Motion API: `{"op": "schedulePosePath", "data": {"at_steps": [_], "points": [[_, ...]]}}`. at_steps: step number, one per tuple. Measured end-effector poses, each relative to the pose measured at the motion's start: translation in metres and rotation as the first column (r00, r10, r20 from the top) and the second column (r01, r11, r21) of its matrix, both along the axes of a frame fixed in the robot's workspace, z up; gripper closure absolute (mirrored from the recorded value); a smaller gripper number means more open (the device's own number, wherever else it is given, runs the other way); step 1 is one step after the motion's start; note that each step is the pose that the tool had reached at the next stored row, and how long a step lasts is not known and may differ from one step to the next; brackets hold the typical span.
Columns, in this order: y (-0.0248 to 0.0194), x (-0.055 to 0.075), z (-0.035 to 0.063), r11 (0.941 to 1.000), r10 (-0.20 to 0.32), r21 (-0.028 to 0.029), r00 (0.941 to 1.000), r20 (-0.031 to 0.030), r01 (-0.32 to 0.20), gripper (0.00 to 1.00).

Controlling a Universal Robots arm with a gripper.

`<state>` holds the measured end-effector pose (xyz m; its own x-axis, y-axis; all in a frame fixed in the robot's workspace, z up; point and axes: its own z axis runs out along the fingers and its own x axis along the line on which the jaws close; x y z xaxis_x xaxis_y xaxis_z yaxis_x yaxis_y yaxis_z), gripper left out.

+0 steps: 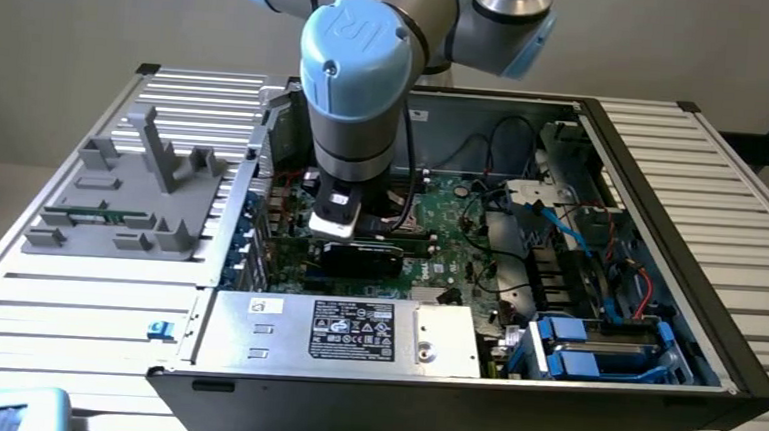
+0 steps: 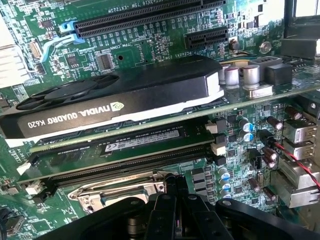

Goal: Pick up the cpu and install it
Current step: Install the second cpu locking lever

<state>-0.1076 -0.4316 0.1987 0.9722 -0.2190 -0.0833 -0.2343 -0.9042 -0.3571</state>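
My gripper (image 1: pixel 355 224) hangs low inside the open computer case (image 1: pixel 700 295), over the green motherboard (image 1: pixel 458 220). In the wrist view its black fingers (image 2: pixel 174 187) stand pressed together, and I see nothing between them. Just beyond the fingertips lies the dark socket with its metal frame (image 2: pixel 117 192), partly hidden by the gripper body. The cpu is hidden.
A black graphics card (image 2: pixel 115 100) stands across the board beyond the socket, with a memory stick (image 2: pixel 140 140) between them. Capacitors and a red cable (image 2: pixel 295 157) crowd one side. The power supply (image 1: pixel 337 333) fills the left part of the case front. A grey fixture (image 1: pixel 132 200) sits on the slatted table at the exterior view's left.
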Motion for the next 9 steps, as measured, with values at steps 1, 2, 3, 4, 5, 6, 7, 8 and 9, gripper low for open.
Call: {"op": "schedulePosePath", "data": {"at_steps": [1, 2, 3, 4, 5, 6, 7, 8, 9], "points": [[0.0000, 0.0000, -0.0004, 1.0000, 0.000, -0.0001, 1.0000, 0.0000, 0.000, 0.88], [0.0001, 0.0000, -0.0008, 1.0000, 0.000, -0.0002, 1.0000, -0.0001, 0.000, 0.88], [0.0001, 0.0000, -0.0012, 1.0000, 0.000, -0.0002, 1.0000, -0.0001, 0.000, 0.88], [0.0001, 0.0000, -0.0015, 1.0000, 0.000, -0.0004, 1.0000, -0.0002, 0.000, 0.88], [0.0002, 0.0000, -0.0019, 1.0000, 0.000, -0.0002, 1.0000, -0.0001, 0.000, 0.88], [0.0002, 0.0000, -0.0022, 1.0000, 0.000, -0.0001, 1.0000, 0.0000, 0.000, 0.88], [0.0003, 0.0000, -0.0026, 1.0000, 0.000, -0.0001, 1.0000, 0.0000, 0.000, 0.88], [0.0004, 0.0000, -0.0030, 1.0000, 0.000, -0.0001, 1.0000, -0.0001, 0.000, 0.88], [0.0005, 0.0000, -0.0035, 1.0000, 0.000, -0.0001, 1.0000, -0.0001, 0.000, 0.88]]}}
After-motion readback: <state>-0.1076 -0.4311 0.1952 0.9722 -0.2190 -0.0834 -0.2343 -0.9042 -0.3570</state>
